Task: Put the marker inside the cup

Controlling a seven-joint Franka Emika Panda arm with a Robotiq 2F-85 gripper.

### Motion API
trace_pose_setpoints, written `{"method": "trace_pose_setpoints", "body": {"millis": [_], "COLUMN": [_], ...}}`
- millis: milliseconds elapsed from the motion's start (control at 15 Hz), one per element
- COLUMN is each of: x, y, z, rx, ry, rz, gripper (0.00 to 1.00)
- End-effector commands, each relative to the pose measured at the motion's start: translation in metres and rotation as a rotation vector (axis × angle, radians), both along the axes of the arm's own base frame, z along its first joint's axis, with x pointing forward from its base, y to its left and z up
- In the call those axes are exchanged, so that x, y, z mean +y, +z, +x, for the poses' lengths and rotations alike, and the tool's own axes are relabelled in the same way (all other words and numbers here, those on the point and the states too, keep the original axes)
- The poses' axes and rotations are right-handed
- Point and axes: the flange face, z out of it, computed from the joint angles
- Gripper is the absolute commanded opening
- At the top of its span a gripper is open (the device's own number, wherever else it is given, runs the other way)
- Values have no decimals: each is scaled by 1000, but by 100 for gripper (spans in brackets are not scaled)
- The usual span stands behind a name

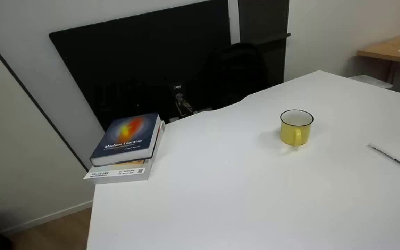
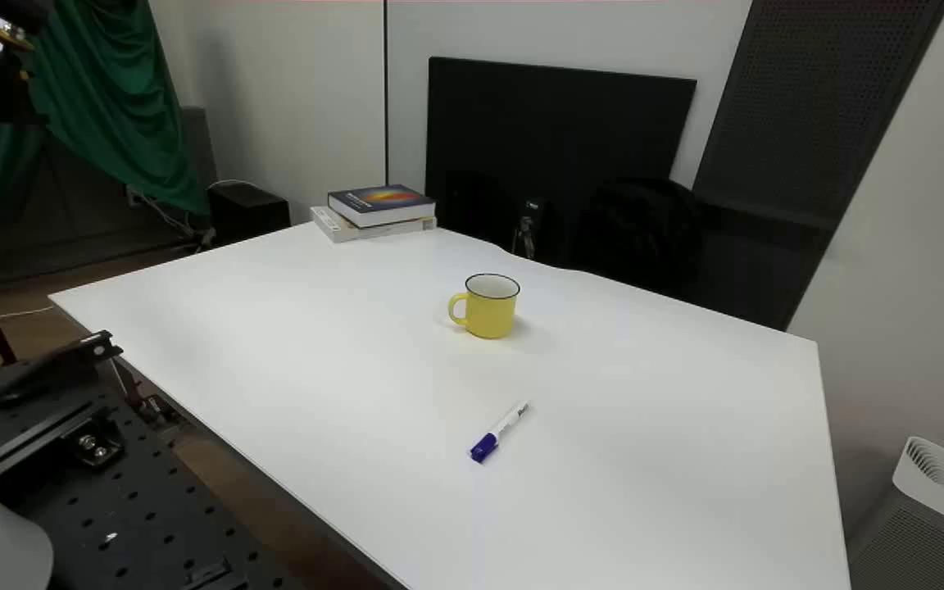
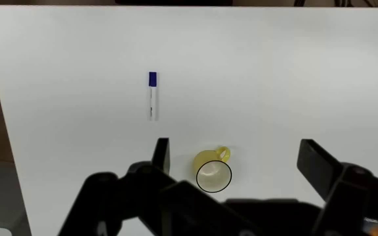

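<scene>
Wrist view: the gripper is set with its two fingers spread wide. The marker, white-bodied with a blue-violet cap, lies flat on the white table. It is located outside the yellow mug and apart from it; its white end is the end nearer the mug. The mug stands upright on the table and has a white interior, a black-edged rim and one side handle. At the table's edge, in an exterior view, a "Machine Learning" textbook rests cover up on a pale-edged book, well apart from the mug. Beside the table, in an exterior view, stands a white vented unit.
</scene>
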Motion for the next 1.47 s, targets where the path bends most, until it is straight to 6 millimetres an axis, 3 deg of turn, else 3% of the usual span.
{"method": "trace_pose_setpoints", "body": {"millis": [0, 667, 1067, 1400], "x": [0, 0, -12, -36], "y": [1, 1, -44, -93], "z": [0, 0, -2, -5], "rx": [-1, -3, -6, 14], "ry": [0, 0, -5, -47], "rz": [0, -1, -15, -17], "gripper": [100, 100, 100, 100]}}
